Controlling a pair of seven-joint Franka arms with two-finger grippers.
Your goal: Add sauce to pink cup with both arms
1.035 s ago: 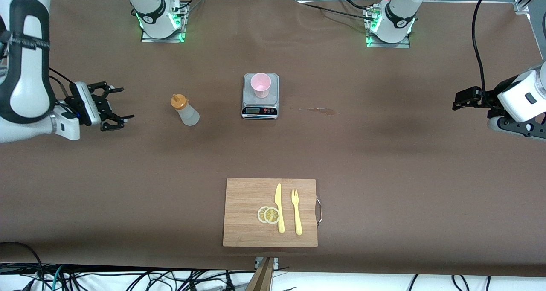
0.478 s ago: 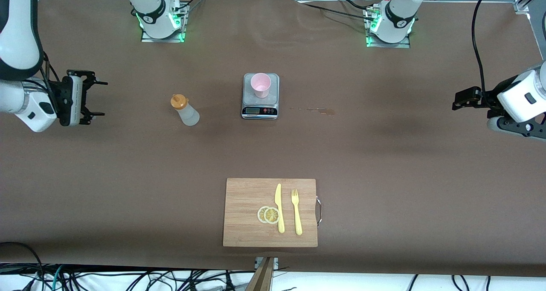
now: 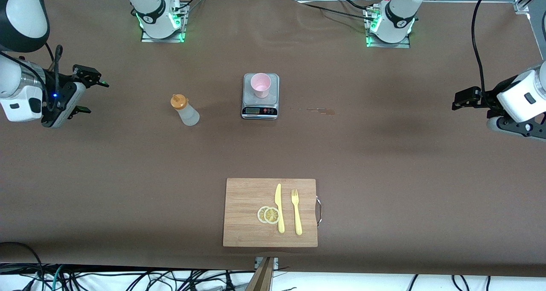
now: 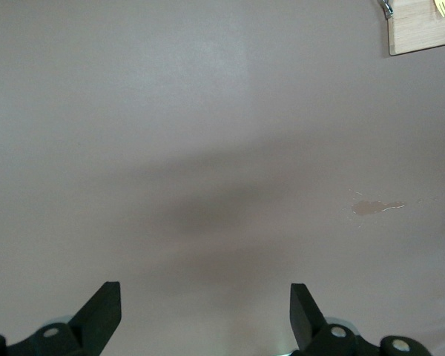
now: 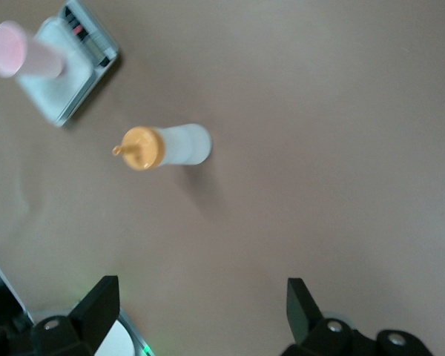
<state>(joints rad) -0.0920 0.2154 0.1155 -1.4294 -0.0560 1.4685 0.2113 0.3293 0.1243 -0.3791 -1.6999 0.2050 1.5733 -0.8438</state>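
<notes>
1. The right gripper (image 3: 91,95) hangs over the bench (image 3: 384,163) at the right arm's end, fingers (image 5: 96,300) spread wide with nothing between them.
2. The sauce bottle (image 3: 185,110) stands upright on the bench, well apart from those fingers, toward the middle of the bench. In the right wrist view the bottle (image 5: 163,147) shows its orange nozzle cap (image 5: 139,149) and a whitish body, standing out ahead of the open fingertips.
3. The pink cup (image 3: 260,85) sits upright on a small kitchen scale (image 3: 260,107), past the bottle from the right fingers. Cup and bottle are apart, not touching.
4. The left gripper (image 3: 465,99) waits over the left arm's end of the bench. Its fingers (image 4: 102,311) stand wide apart and hold nothing, with bare bench under them.
5. A small pale stain (image 3: 320,110) lies on the bench between the scale and the left fingers, nearer the scale.
6. Nearer the front camera lies a wooden cutting board (image 3: 247,197) bearing two lemon slices (image 3: 268,214), a yellow knife (image 3: 279,208) and a yellow fork (image 3: 296,211), well apart from both pairs of fingers.
</notes>
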